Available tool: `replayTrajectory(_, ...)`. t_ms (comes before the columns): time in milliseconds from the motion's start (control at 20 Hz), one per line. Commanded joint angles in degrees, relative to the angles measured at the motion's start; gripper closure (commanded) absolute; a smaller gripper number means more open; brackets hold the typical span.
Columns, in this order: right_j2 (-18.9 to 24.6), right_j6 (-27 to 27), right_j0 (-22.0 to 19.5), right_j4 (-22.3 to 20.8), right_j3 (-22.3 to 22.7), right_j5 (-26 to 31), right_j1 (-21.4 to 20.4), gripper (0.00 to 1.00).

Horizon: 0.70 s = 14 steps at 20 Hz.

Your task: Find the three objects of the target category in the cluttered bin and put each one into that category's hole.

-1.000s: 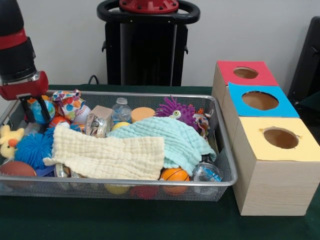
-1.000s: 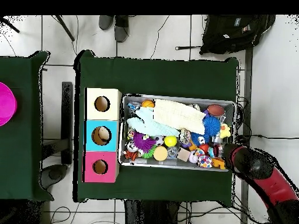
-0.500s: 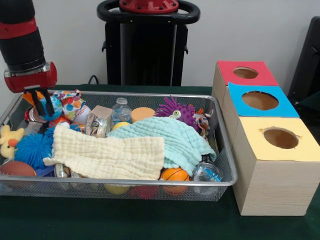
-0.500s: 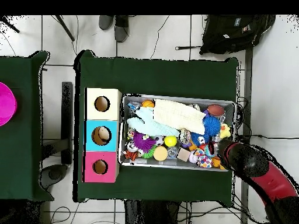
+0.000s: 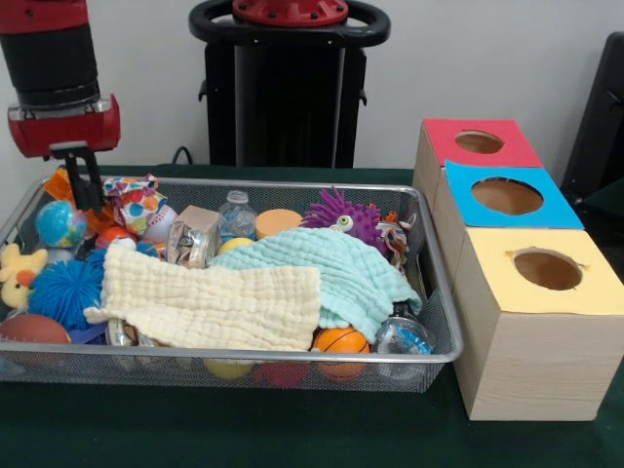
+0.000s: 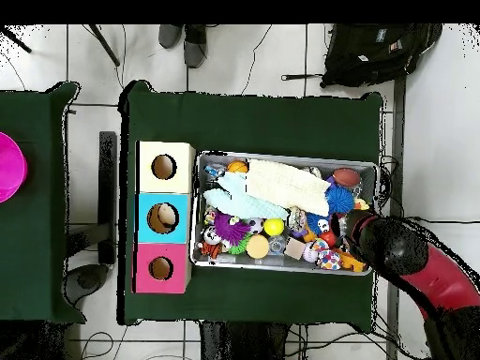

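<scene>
Wire bin [image 5: 195, 374] full of toys, gripper [image 5: 88, 195] at one end of it.

Front view: the bin sits on the green table [image 5: 292, 429] beside three wooden boxes with a red hole [image 5: 479, 142], a blue hole [image 5: 507, 196] and a yellow hole [image 5: 547, 269]. A cream cloth [image 5: 214, 302] and a mint cloth [image 5: 331, 268] cover much of the clutter. The gripper hangs over the bin's end away from the boxes, just right of a globe ball [image 5: 60, 223]. I cannot tell whether it is spread or closed. Overhead view: the arm [image 6: 394, 246] covers the gripper at the bin's [image 6: 281, 157] end. Something pale lies in the blue hole [image 6: 162, 217].
</scene>
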Motion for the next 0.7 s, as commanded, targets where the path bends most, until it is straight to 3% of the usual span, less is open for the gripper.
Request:
replayTrajectory(50,-0.69,12.03,2.49,4.15,1.42,8.68,-5.40,1.00)
replayTrajectory(350,-1.54,12.24,4.26,5.78,-0.62,11.75,-5.44,1.00)
replayTrajectory(650,-1.18,10.16,3.71,5.57,-1.22,10.59,-4.16,1.00)
replayTrajectory(700,-0.68,10.33,3.22,6.16,-0.95,9.84,-4.02,0.00)
